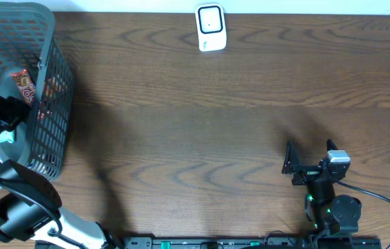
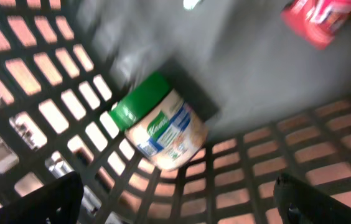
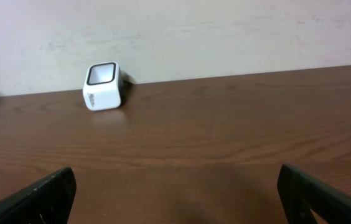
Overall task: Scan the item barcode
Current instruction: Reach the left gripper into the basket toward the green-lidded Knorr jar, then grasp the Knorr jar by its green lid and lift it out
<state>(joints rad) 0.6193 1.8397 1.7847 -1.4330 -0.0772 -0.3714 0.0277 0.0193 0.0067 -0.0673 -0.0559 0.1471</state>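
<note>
**A:** anyone seeing where the jar is sitting right now?

**B:** yeah, the jar (image 2: 163,127) is lying on its side inside the basket (image 1: 51,83), with its green lid (image 2: 139,101) pointing toward 10 o'clock in the left wrist view. A red packet (image 2: 315,18) is lying at 2 o'clock from it.

**A:** is anything grabbing it?

**B:** nope. The left end effector (image 2: 178,196) is hovering over it, fingers spread wide and holding nothing. The right end effector (image 3: 175,186) is held at 4 o'clock above the desk (image 1: 216,117), also spread wide and empty. It's facing the scanner (image 1: 209,28), which is standing at 12 o'clock. The basket is taking up the 10 o'clock corner.
</note>
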